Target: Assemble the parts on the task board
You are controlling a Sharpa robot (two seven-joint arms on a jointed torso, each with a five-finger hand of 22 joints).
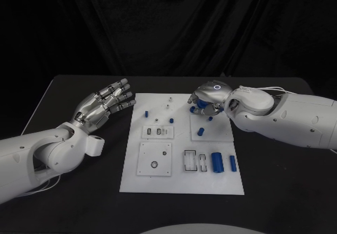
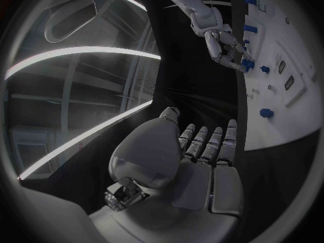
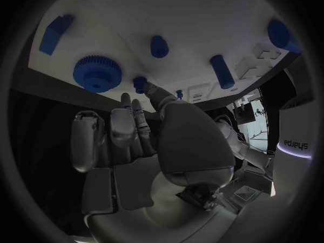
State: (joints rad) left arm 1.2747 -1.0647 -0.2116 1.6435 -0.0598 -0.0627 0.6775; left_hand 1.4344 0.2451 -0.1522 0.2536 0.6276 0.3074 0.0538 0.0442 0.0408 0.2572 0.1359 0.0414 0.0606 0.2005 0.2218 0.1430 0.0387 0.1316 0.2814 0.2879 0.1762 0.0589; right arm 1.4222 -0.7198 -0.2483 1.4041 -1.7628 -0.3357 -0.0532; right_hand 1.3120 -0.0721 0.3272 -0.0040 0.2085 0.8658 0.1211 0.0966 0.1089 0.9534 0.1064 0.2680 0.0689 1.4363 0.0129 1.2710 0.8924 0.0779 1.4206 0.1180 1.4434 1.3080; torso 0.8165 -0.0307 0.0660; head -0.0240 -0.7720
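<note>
Task board [image 1: 181, 183]: white plate, centre of the head view, long axis running from the frame's bottom toward its top.

Parts, head view: a blue cylinder [image 1: 217, 162] and a narrower blue bar [image 1: 232, 163] lie side by side at the board's lower right, both with long axes running up-down in the frame, parallel to the board's long edge. A short blue peg [image 1: 201, 131] lies on the raised square plate at centre right, slightly tilted. Two small blue pegs [image 1: 146, 114] [image 1: 172, 119] stand upper left of the board's middle.

Right hand [image 1: 206, 103]: at the board's upper right corner, fingers pointing down among blue pieces. The right wrist view adds a blue gear [image 3: 98, 73] lying flat just ahead of the fingertips [image 3: 140, 85], with a small blue peg apparently touching them; whether anything is actually held cannot be told.

Left hand [image 1: 105, 103]: upper left of the head view, over the black table [image 1: 77, 87] beside the board's left edge, released, fingers spread and empty. The left wrist view confirms the bare palm [image 2: 196, 173] and shows the right hand from the side, at the board's edge.
</note>
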